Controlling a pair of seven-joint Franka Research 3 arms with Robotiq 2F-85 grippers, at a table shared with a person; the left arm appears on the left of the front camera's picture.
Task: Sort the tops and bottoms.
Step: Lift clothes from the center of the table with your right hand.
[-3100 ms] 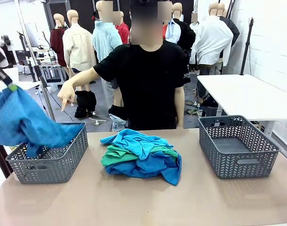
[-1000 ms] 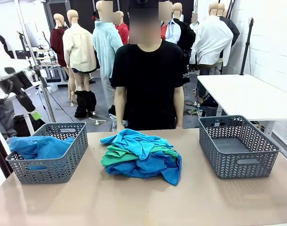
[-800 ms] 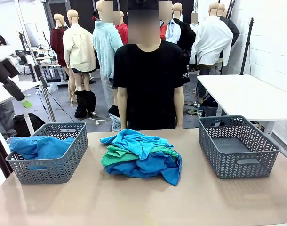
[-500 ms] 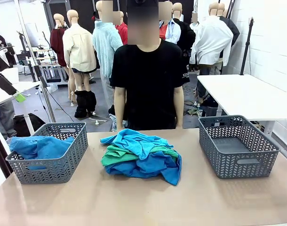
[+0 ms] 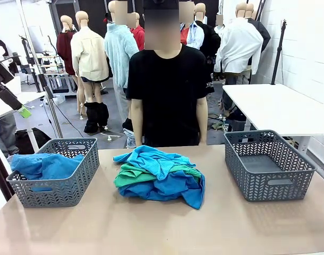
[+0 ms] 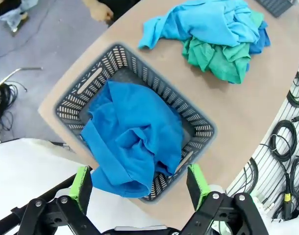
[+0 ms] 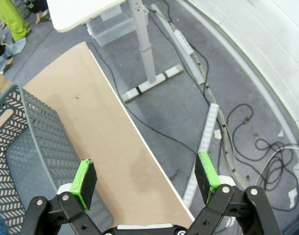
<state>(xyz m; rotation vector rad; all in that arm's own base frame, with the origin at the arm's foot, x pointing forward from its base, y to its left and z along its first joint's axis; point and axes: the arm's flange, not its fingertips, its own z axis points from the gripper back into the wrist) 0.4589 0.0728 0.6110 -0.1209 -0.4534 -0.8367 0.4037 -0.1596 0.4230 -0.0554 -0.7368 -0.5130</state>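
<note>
**Limp cloth, open hands: we are sizing up the heap**

We are holding the left hand (image 6: 139, 181) spread wide and empty, high over the left basket (image 5: 66, 188). The royal-blue top (image 5: 45, 166) is lying crumpled in that basket, with one fold lapping over the rim. The right hand (image 7: 145, 179) is hanging open too, gripping nothing, out past the tabletop (image 5: 151, 228) edge beside the right basket (image 5: 247, 180).

The other garments are sitting in one heap at mid-tabletop, between the baskets. The sky-blue top (image 5: 151, 159) is lying uppermost and the emerald-green bottoms (image 5: 131, 175) are peeking out beneath it. Under those a deeper blue fold (image 5: 172, 190) is showing, and we cannot tell whether it is a separate garment.

We are judging all of this as light, limp and unbreakable, more clingy than slippery. Anything lifted is likely to sag, trail a sleeve and tug its neighbours along. So we are favouring a deep pinch on a raised ridge near the middle of the sky-blue top, not a sleeve end, and a high lift.
</note>
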